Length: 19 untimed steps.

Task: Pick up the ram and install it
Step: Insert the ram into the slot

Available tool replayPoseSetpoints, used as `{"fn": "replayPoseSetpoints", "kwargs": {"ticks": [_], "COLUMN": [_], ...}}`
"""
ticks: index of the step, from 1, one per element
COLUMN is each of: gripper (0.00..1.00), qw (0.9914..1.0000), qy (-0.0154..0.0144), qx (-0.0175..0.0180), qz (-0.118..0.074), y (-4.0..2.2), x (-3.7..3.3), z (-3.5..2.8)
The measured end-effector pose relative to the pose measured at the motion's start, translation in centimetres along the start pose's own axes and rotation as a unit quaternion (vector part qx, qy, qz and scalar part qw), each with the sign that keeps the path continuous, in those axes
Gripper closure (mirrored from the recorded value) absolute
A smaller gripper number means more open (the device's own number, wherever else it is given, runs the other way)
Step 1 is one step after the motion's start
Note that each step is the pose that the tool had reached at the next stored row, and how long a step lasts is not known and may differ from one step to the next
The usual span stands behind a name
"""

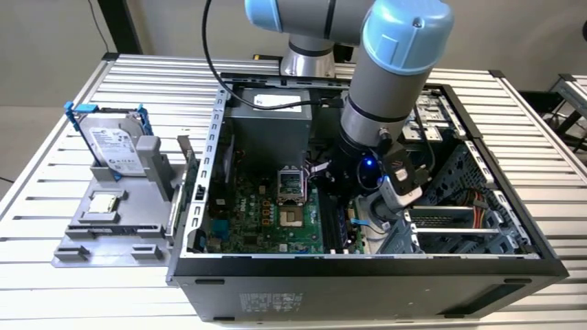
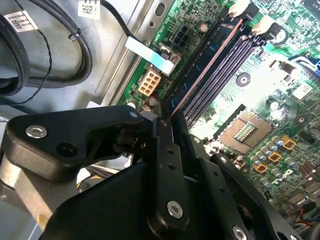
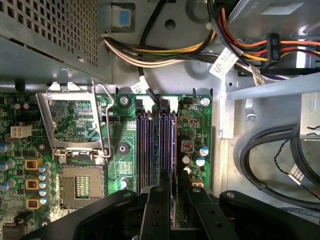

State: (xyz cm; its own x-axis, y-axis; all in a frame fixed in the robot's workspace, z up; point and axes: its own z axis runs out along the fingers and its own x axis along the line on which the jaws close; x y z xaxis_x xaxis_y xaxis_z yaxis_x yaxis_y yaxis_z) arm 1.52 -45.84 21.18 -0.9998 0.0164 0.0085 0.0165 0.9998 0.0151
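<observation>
The ram stands on edge in a motherboard slot, seen in both wrist views as a thin strip along the black slots. The claw is open around its near end, fingers not gripping the board. The arm reaches steeply down into the open computer case; the slots lie at about 3 o'clock from the empty processor socket. Cables crowd the case wall beside the claw. On the tabletop, the hard drive stands well apart.

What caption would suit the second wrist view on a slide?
Black end effector open over the long thin ram stick edge-on in a black slot of the green motherboard, beside the open processor socket.
</observation>
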Motion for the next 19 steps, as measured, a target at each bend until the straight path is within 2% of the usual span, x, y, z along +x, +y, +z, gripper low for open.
{"fn": "replayPoseSetpoints", "kwargs": {"ticks": [8,10,13,14,19], "gripper": [0.0,0.0,0.0,1.0,1.0], "qw": [1.0,1.0,1.0,1.0,1.0], "qy": [0.0007,0.0008,0.0008,0.0008,0.0008], "qx": [0.0002,0.0001,0.0001,0.0002,0.0001], "qz": [0.001,0.001,0.001,0.001,0.001], "y": [0.05,0.05,0.05,0.05,0.05], "x": [0.03,0.04,0.04,0.04,0.04], "z": [-3.55,-3.97,-4.08,-4.12,-4.31]}}
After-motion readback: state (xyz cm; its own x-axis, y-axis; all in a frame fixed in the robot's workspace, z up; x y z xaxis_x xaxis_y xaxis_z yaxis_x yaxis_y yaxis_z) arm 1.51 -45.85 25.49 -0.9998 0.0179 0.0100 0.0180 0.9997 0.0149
